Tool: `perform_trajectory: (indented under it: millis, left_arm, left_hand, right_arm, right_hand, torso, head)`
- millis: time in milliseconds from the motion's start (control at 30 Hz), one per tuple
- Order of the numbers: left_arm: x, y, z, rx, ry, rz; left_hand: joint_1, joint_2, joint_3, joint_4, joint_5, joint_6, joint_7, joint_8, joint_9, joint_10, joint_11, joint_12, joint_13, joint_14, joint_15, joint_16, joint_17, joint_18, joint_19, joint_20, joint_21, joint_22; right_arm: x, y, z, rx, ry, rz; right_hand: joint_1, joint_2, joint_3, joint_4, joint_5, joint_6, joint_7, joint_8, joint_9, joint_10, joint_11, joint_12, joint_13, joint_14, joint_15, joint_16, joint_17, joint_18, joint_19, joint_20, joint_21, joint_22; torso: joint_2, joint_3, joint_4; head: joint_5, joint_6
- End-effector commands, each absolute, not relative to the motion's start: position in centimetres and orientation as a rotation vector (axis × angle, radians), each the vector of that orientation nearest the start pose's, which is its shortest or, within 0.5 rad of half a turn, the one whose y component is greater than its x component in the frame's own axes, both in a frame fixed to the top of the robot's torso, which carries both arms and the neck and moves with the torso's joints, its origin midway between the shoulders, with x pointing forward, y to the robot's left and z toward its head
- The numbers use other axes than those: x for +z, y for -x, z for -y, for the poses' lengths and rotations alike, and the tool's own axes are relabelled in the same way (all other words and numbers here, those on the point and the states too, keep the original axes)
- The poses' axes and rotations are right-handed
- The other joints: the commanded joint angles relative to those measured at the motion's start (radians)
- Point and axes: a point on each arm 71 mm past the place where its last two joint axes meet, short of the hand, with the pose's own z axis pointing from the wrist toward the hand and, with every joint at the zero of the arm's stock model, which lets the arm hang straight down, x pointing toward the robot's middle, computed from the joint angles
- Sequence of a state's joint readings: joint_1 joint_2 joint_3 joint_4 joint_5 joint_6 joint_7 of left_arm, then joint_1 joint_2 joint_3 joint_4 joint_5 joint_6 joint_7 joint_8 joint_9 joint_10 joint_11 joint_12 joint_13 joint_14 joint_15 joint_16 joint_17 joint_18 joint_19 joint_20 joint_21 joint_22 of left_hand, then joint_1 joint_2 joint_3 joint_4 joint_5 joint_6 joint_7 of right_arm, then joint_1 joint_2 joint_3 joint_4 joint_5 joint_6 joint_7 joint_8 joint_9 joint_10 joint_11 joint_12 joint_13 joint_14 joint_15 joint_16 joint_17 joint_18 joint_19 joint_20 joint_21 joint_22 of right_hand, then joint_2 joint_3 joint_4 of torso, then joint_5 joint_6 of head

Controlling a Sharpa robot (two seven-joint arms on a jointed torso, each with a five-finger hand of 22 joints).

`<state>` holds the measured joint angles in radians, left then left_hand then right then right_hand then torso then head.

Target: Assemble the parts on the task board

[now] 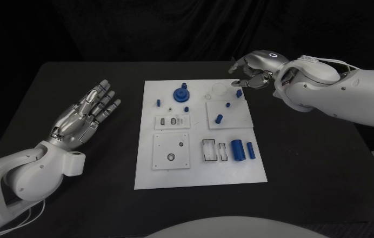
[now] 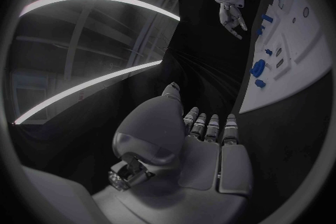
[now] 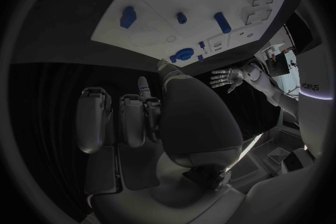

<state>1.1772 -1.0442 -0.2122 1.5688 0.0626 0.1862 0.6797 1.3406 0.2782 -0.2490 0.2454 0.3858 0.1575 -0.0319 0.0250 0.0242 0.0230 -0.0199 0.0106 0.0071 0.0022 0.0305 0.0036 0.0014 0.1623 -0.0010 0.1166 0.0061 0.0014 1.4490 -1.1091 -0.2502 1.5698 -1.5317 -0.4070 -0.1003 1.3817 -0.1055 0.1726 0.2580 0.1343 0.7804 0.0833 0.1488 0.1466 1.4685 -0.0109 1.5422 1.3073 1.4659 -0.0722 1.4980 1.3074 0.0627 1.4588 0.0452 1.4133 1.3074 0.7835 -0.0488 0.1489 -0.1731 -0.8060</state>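
Splayed flat, the silver left hand [image 1: 84,113] holds nothing; right hand [image 1: 248,75] is empty too.

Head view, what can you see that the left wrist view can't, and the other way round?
Head view: the whole task board from above, all its edges. Left wrist view: the left hand from behind, close up, fingers straight. Both: the right hand by the board's far corner, and the big round blue part.

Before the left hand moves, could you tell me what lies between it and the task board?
Only bare black table lies between the left hand and the task board, in the head view.
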Motion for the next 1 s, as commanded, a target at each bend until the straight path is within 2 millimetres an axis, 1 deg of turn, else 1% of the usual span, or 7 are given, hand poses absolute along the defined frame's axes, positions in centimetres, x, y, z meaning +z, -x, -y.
perform_trajectory:
  millis: [33,200,367,433,567,733,1000]
  left_arm:
    - [-21.4,-43.4,-27.9,-2.021,1.069,-1.283]
    - [-21.4,-43.4,-27.9,-2.022,1.068,-1.283]
    - [-21.4,-43.5,-27.8,-2.026,1.068,-1.285]
    - [-21.4,-43.5,-27.8,-2.026,1.068,-1.285]
    - [-21.4,-43.5,-27.8,-2.025,1.068,-1.285]
    - [-21.4,-43.5,-27.8,-2.025,1.068,-1.286]
    - [-21.4,-43.4,-27.7,-2.028,1.068,-1.287]
  left_hand:
    - [0.007,0.007,0.000,-0.004,0.007,0.002,0.004,0.002,0.001,-0.003,-0.001,0.001,0.000,-0.002,0.008,-0.004,-0.001,-0.005,0.001,0.008,-0.006,-0.001]
    - [0.007,0.007,0.000,-0.004,0.007,0.002,0.004,0.002,0.001,-0.003,-0.001,0.001,0.000,-0.002,0.008,-0.004,-0.001,-0.005,0.001,0.008,-0.006,-0.001]
    - [0.007,0.007,0.001,-0.004,0.007,0.002,0.004,0.002,0.001,-0.003,-0.001,0.001,0.000,-0.002,0.008,-0.004,-0.001,-0.005,0.001,0.009,-0.006,-0.001]
    - [0.007,0.007,0.001,-0.004,0.007,0.002,0.004,0.002,0.001,-0.003,-0.001,0.001,0.000,-0.002,0.008,-0.004,-0.001,-0.005,0.001,0.009,-0.006,-0.001]
    - [0.007,0.007,0.001,-0.004,0.007,0.002,0.004,0.002,0.001,-0.003,-0.001,0.001,0.000,-0.002,0.008,-0.004,-0.001,-0.005,0.001,0.009,-0.006,-0.001]
    - [0.008,0.008,0.002,-0.005,0.008,0.002,0.005,0.002,0.001,-0.003,-0.001,0.001,0.000,-0.002,0.008,-0.004,-0.001,-0.005,0.001,0.009,-0.006,-0.001]
    - [0.008,0.008,0.002,-0.005,0.008,0.002,0.005,0.002,0.001,-0.003,-0.001,0.001,0.000,-0.002,0.008,-0.004,-0.001,-0.005,0.001,0.009,-0.006,-0.001]
  right_arm:
    - [-13.4,-47.4,33.2,0.309,0.121,-1.498]
    - [-14.1,-47.3,34.3,0.282,0.098,-1.510]
    - [-14.7,-47.2,34.9,0.258,0.081,-1.528]
    - [-14.9,-47.2,35.0,0.252,0.078,-1.538]
    - [-15.4,-47.1,35.2,0.245,0.074,-1.554]
    - [-16.0,-47.0,35.1,0.246,0.074,-1.566]
    - [-16.6,-47.0,34.9,0.245,0.075,-1.582]
  right_hand:
    - [0.013,-0.011,-0.003,0.007,-0.011,0.005,0.000,-0.009,-0.002,0.038,0.005,-0.007,0.195,0.068,0.007,-0.012,0.155,-0.012,-0.007,0.003,-0.009,0.140]
    - [0.024,-0.017,-0.005,0.009,-0.019,0.010,-0.001,-0.010,-0.002,0.036,0.004,-0.008,0.192,0.063,0.006,-0.023,0.142,-0.010,-0.012,0.002,-0.017,0.135]
    - [0.031,-0.024,-0.011,0.018,-0.034,0.006,-0.002,-0.015,-0.003,0.027,0.004,-0.014,0.183,0.058,0.006,-0.036,0.127,-0.007,-0.020,0.002,-0.031,0.127]
    - [0.032,-0.025,-0.012,0.021,-0.037,0.004,-0.003,-0.017,-0.004,0.026,0.003,-0.015,0.182,0.057,0.006,-0.039,0.125,-0.006,-0.022,0.002,-0.034,0.125]
    - [0.033,-0.027,-0.015,0.026,-0.043,0.001,-0.003,-0.020,-0.005,0.019,0.003,-0.019,0.174,0.053,0.005,-0.048,0.114,-0.003,-0.028,0.002,-0.044,0.119]
    - [0.035,-0.028,-0.016,0.027,-0.046,0.000,-0.003,-0.021,-0.005,0.013,0.003,-0.023,0.169,0.050,0.005,-0.057,0.105,-0.001,-0.033,0.001,-0.052,0.113]
    - [0.044,-0.028,-0.019,0.029,-0.050,0.003,-0.003,-0.023,-0.005,-0.006,0.003,-0.036,0.149,0.034,0.006,-0.093,0.066,0.006,-0.053,0.002,-0.084,0.094]
  torso:
    - [0.000,0.0012,0.0005]
    - [-0.002,0.0010,0.0020]
    - [0.000,0.0011,0.0035]
    - [0.001,0.0017,0.0036]
    - [0.002,0.0018,-0.0018]
    - [0.001,0.0013,0.0024]
    - [0.001,0.0006,0.0018]
  head:
    - [-0.008,-0.003]
    - [-0.012,-0.009]
    - [-0.012,-0.009]
    - [-0.012,-0.009]
    - [-0.004,-0.005]
    - [-0.007,-0.006]
    - [-0.001,-0.008]
